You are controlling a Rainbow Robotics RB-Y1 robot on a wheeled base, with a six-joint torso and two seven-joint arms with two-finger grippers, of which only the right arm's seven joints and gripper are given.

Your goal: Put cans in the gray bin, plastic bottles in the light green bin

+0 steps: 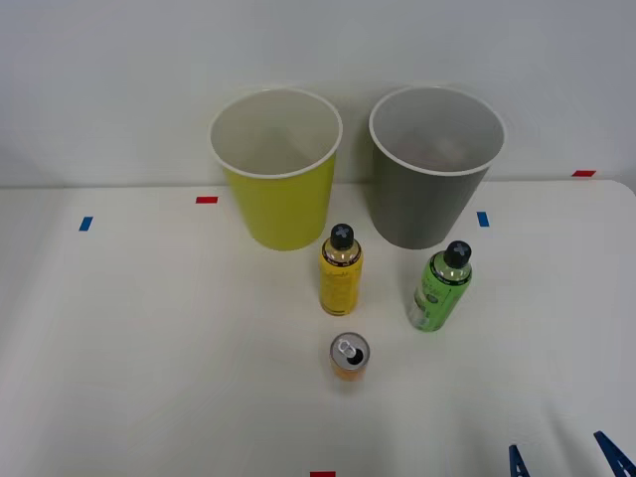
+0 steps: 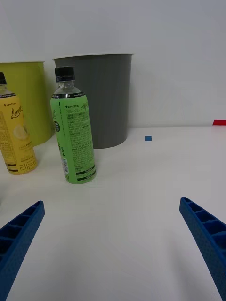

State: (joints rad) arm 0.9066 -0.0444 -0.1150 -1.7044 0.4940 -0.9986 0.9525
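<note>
The light green bin (image 1: 276,169) and the gray bin (image 1: 434,164) stand side by side at the back of the table. In front of them stand two black-capped plastic bottles: a yellow-labelled one (image 1: 340,270) and a green-labelled one (image 1: 439,287). An orange can (image 1: 349,356) stands nearer, below the yellow bottle. My right gripper (image 1: 562,459) is low at the front right, open, holding nothing, well short of the green bottle (image 2: 73,127). The wrist view also has the yellow bottle (image 2: 15,134), the gray bin (image 2: 102,96) and the light green bin (image 2: 29,94).
Small red tape marks (image 1: 207,200) and blue tape marks (image 1: 483,219) dot the white table. A white wall rises right behind the bins. Open tabletop lies left of the bins and between my fingers (image 2: 207,235) and the green bottle.
</note>
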